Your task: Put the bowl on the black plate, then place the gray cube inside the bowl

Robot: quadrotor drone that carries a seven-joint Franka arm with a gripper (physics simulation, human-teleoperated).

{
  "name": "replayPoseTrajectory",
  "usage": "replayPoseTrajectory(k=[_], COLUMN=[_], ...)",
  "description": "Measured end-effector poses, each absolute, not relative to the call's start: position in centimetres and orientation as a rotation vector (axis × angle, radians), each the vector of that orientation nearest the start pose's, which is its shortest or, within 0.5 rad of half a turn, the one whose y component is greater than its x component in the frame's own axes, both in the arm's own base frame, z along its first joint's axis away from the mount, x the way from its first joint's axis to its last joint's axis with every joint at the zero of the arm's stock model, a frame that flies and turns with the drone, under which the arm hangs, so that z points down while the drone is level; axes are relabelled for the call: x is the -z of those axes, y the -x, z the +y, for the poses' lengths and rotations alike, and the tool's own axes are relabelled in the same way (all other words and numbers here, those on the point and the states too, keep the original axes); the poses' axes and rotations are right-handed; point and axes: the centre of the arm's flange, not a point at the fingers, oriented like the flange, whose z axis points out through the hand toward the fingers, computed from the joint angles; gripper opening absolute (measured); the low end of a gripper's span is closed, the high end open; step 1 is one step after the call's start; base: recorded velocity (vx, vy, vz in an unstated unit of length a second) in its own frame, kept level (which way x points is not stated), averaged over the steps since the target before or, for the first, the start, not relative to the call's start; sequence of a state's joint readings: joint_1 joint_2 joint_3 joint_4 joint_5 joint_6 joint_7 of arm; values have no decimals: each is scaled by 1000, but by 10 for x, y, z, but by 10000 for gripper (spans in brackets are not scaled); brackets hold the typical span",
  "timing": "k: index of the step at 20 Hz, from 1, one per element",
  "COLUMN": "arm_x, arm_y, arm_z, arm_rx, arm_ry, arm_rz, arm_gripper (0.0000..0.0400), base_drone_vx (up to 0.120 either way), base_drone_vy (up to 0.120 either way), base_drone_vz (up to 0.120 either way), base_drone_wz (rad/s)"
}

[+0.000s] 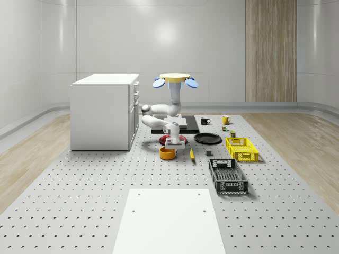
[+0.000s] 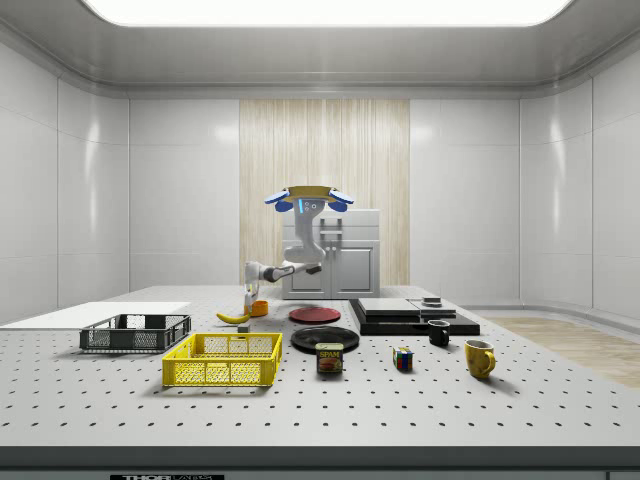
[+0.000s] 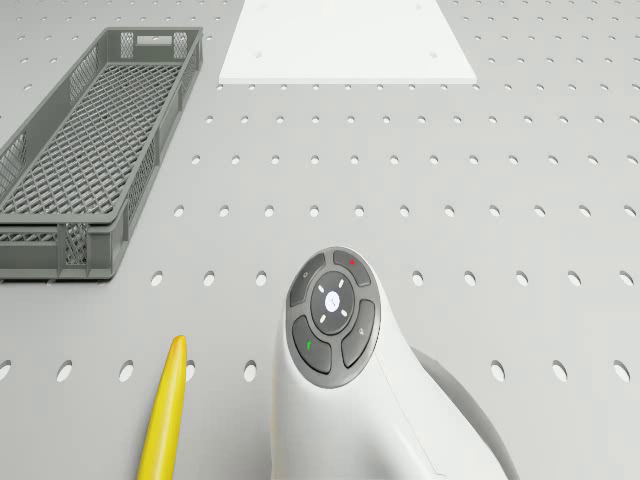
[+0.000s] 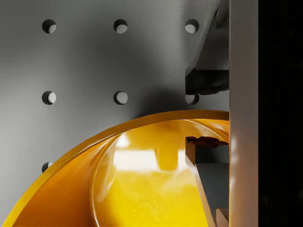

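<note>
1. My hand [image 4: 208,116] is directly over the bowl's [image 4: 142,189] rim — fingers apart, one inside the wall, one outside, not yet closed on it.
2. Bowl [image 1: 167,153] sits on the surface, just beside the red plate; the black plate [image 1: 207,138] lies toward the yellow crate.
3. Bowl: orange-yellow, glossy, upright, empty. I hover above it.

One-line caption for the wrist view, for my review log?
Gripper straddling the orange bowl's rim, one finger inside and one outside, above the perforated table.
</note>
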State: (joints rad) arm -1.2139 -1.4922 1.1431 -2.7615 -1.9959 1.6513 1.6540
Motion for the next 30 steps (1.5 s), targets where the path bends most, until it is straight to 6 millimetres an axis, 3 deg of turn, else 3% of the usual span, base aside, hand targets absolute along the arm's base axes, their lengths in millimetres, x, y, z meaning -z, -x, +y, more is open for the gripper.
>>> replayPoseTrajectory(k=[5, 9, 19, 23, 30], arm_x=[-551, -543, -537, -537, -537], arm_y=[-321, -321, -321, -321, -321], arm_z=[10, 10, 10, 10, 10], arm_rx=[-786, -786, -781, -780, -778], arm_ry=[-1, -1, -1, -1, -1], arm_rz=[-2, -2, -2, -2, -2], arm_gripper=[106, 102, 102, 102, 102], base_drone_vx=[0, -110, -120, -120, -120], base_drone_vy=[8, 120, 120, 120, 120], base_drone_vz=[96, 120, 0, 110, 6], base_drone_wz=[0, 0, 0, 0, 0])
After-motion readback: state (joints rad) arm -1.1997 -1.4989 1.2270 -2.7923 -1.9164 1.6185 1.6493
